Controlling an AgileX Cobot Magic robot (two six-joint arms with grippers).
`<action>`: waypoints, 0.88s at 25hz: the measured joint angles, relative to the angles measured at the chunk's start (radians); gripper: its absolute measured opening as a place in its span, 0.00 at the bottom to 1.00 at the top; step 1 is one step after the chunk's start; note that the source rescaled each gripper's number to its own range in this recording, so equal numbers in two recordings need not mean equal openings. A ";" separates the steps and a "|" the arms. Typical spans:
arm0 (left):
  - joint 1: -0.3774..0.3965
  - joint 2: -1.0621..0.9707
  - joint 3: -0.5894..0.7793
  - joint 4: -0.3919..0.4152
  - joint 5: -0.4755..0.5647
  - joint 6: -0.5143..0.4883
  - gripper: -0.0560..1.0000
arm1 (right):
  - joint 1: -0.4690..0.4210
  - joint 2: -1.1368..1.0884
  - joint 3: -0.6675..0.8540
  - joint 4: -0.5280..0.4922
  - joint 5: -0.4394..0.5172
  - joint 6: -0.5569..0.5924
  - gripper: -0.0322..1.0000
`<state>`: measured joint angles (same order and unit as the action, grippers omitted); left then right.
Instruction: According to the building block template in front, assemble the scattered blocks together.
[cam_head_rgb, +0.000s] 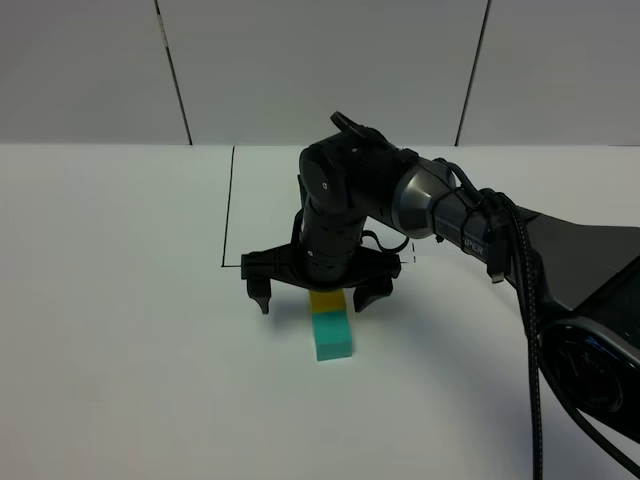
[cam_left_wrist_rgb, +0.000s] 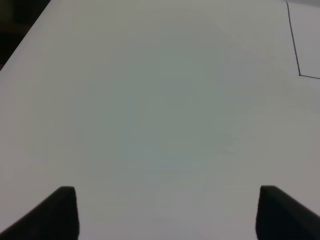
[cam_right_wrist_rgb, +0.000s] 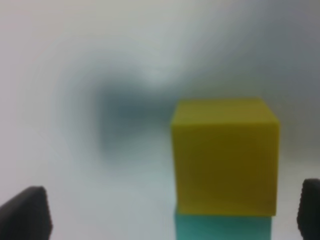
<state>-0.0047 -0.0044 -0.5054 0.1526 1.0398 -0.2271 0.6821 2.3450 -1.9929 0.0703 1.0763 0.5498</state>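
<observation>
- Right end effector (cam_head_rgb: 318, 296), in the high view, hangs low over the table (cam_head_rgb: 120, 330) with its jaws spread wide apart and holding nothing.
- Between and just under those jaws sit the scattered blocks: the yellow cube (cam_head_rgb: 326, 300) and the teal cube (cam_head_rgb: 332, 335) touch face to face in a short row. I judge they are joined as the task asks, so the released jaws fit a block that is already put down.
- Thin black lines (cam_head_rgb: 229, 205) are drawn on the table behind the arm. The building block template itself is not visible; the arm probably hides it.
- Left end effector (cam_left_wrist_rgb: 167, 212), in the left wrist view, shows only two dark fingertips (cam_left_wrist_rgb: 62, 207) standing apart over bare table, with nothing between them. One corner of the black lines (cam_left_wrist_rgb: 299, 74) is far ahead, so this arm waits aside.
- In the right wrist view, the yellow cube (cam_right_wrist_rgb: 225, 155) is close in front, off-centre toward one fingertip (cam_right_wrist_rgb: 311, 202), with the teal cube (cam_right_wrist_rgb: 222, 227) touching it. Both fingertips stand clear of the cubes.
</observation>
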 joint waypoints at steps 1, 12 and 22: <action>0.000 0.000 0.000 0.000 0.000 0.000 0.63 | 0.000 0.000 -0.027 0.000 0.018 0.000 1.00; 0.000 0.000 0.000 0.000 0.000 0.000 0.63 | -0.039 0.000 -0.223 -0.041 0.094 -0.018 0.99; 0.000 0.000 0.000 0.000 0.000 0.000 0.63 | -0.294 -0.003 -0.218 -0.002 0.132 -0.189 0.90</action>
<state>-0.0047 -0.0044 -0.5054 0.1526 1.0398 -0.2271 0.3877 2.3422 -2.2106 0.0680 1.2084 0.3608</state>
